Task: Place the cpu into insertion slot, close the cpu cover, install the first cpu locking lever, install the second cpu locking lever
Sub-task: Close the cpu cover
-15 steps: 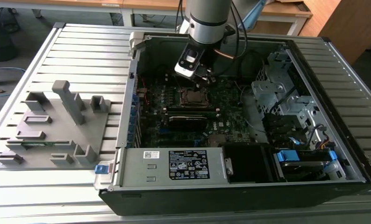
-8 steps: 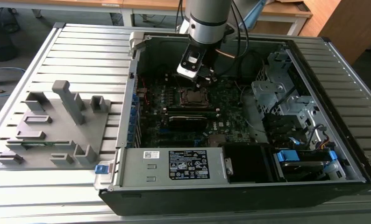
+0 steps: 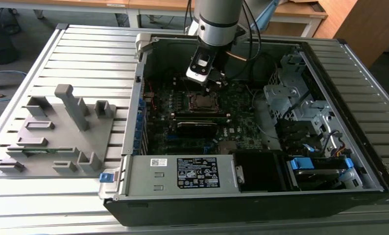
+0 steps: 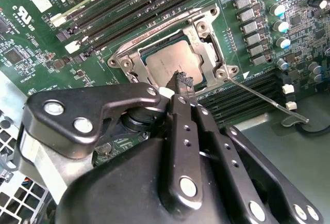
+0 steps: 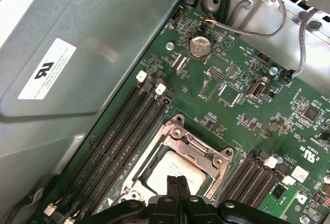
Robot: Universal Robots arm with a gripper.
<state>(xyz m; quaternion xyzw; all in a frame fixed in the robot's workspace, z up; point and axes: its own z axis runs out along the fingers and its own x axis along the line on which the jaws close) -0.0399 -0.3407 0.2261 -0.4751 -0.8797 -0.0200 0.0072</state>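
Note:
The cpu (image 4: 166,61) (image 5: 172,171), a flat square chip with a dull metal top, lies in the insertion slot (image 3: 203,101) on the green motherboard. The silver cpu cover (image 4: 207,48) (image 5: 200,155) lies flat around it, and the chip shows through its window. A thin wire locking lever (image 4: 264,98) sticks out from one socket corner, away from the socket, ending in a hook. My gripper (image 4: 181,79) (image 5: 178,181) (image 3: 209,87) is shut with nothing held. Its black fingertips sit just over the cpu's edge near the cover; contact cannot be told.
Long black memory slots (image 4: 154,2) (image 5: 118,141) flank the socket on two sides. A grey case wall with a white label (image 3: 181,174) (image 5: 77,53) stands close beside it. Drive cages and cables (image 3: 299,98) fill the case's right in the exterior view. A grey fixture rack (image 3: 57,132) lies outside, left.

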